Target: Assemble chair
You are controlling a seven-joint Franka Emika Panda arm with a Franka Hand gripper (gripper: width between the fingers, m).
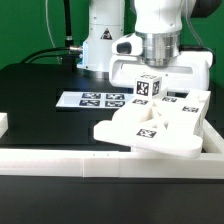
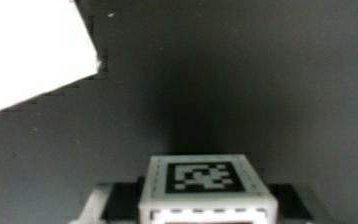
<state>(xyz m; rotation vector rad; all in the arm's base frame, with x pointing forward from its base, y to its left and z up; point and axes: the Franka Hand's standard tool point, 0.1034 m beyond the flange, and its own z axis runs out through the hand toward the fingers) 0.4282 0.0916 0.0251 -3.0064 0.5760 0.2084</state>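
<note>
The tool [image 1: 148, 82] hangs at the end of the white robot arm [image 1: 160, 25], over the far side of the black flat surface [image 1: 45, 90]. Its jaws are closed on a small matte white plastic cube [image 1: 147, 87], which sits directly beneath the tool. This cube is hidden in the exterior view; the tagged cube seen there is another one, not held. In the wrist view, the held cube [image 2: 202, 185] sits between the two grey fingers [image 2: 108, 198], and a marker tag shows on its square face.

Directly below and in front of the tool lies the large matte white flat plastic slab [image 1: 150, 128] of the chair. The slab rests on the surface against the long low white border wall [image 1: 110, 162]. At least two marker tags are visible on its upper faces. Whether the held cube touches the slab cannot be determined from either view.

Further white blocky parts [image 1: 192, 103] lie behind the slab, to the exterior view's right of the tool. Their exact count cannot be determined because they overlap.

The thin flat white marker board [image 1: 92, 100] lies on the surface to the exterior view's left of the tool, just beside the slab. Roughly four tags can be made out on it.

Count: one tool, one held cube, one other cube, one large slab, one marker board.
</note>
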